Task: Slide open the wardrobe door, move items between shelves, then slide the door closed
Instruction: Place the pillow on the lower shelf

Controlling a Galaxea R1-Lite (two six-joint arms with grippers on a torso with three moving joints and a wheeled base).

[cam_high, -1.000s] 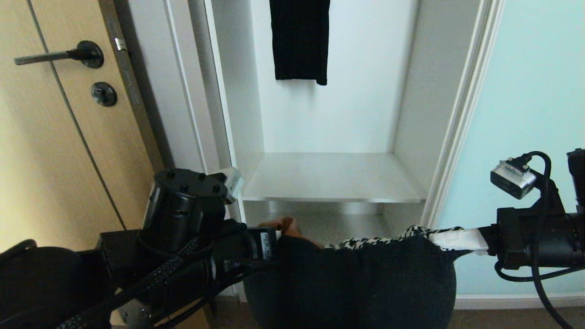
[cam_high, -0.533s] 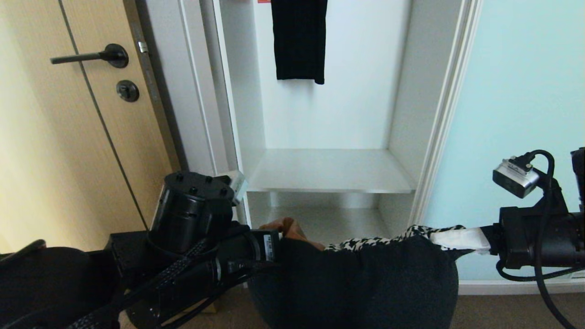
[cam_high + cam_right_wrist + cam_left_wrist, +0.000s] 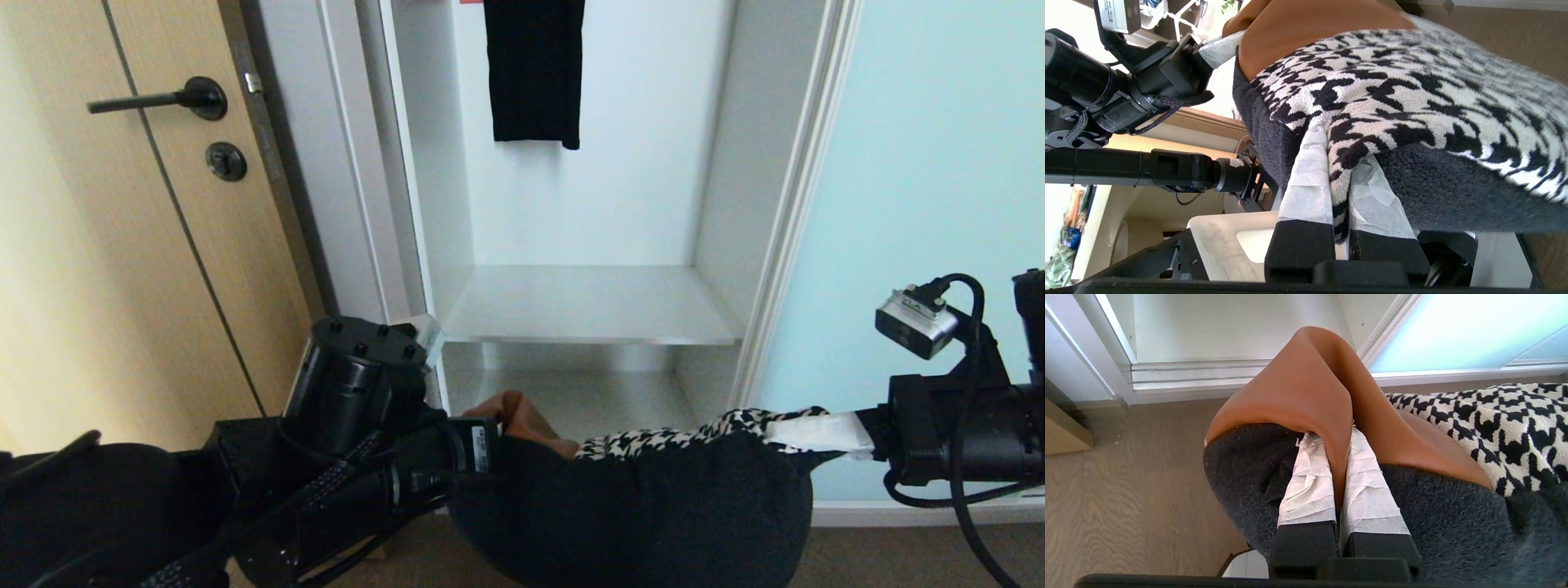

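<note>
Cushion point(image 3: 653, 506) hung below the white shelf point(image 3: 588, 306), both our grippers, left point(image 3: 1337, 473) and right point(image 3: 1339, 179), clamped on its corners; next, we judged, lift it onto that shelf.

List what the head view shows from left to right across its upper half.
Wood door → black handle → white wardrobe frame → black garment hanging inside over the shelf → sliding door.
</note>
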